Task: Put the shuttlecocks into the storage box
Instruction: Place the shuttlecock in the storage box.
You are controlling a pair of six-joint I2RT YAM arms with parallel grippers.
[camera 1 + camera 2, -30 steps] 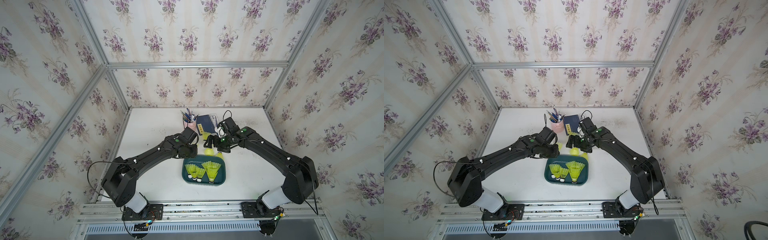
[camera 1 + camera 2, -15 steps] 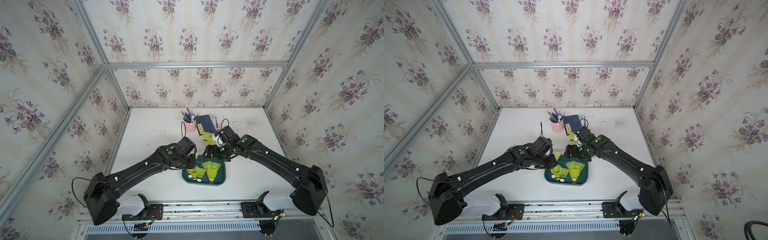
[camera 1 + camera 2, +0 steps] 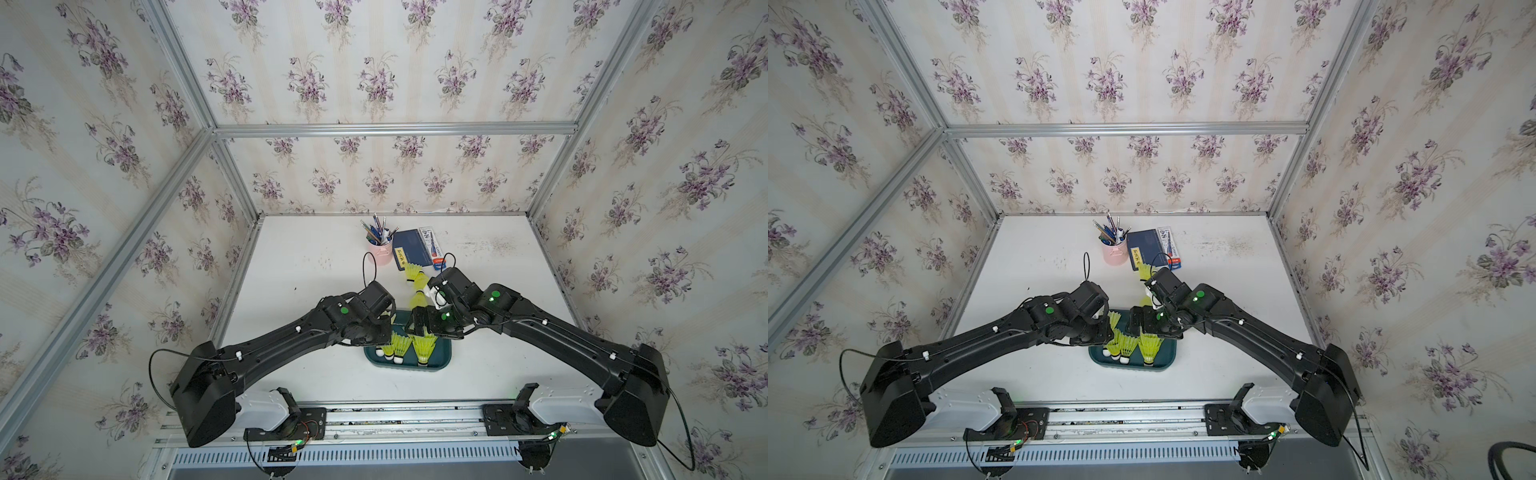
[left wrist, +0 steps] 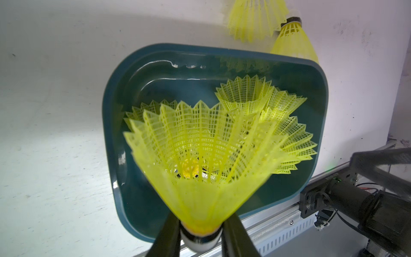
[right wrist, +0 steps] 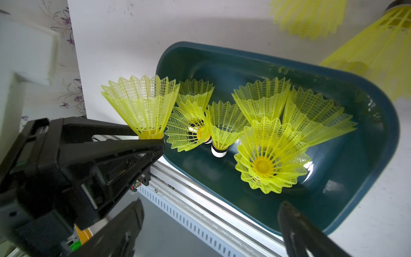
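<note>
Now both arms are back over the storage box [image 4: 106,115]: the left gripper [image 4: 201,224] pinches a shuttlecock [image 4: 200,195] by its tip, ready to drop, while the right gripper [image 5: 210,211] gapes empty. Loose shuttlecocks [image 3: 412,272] wait at the box's twelve o'clock

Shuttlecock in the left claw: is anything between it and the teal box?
No lid or barrier shows. The left gripper holds the shuttlecock at the open box's edge; only shuttlecocks already inside crowd it.
</note>
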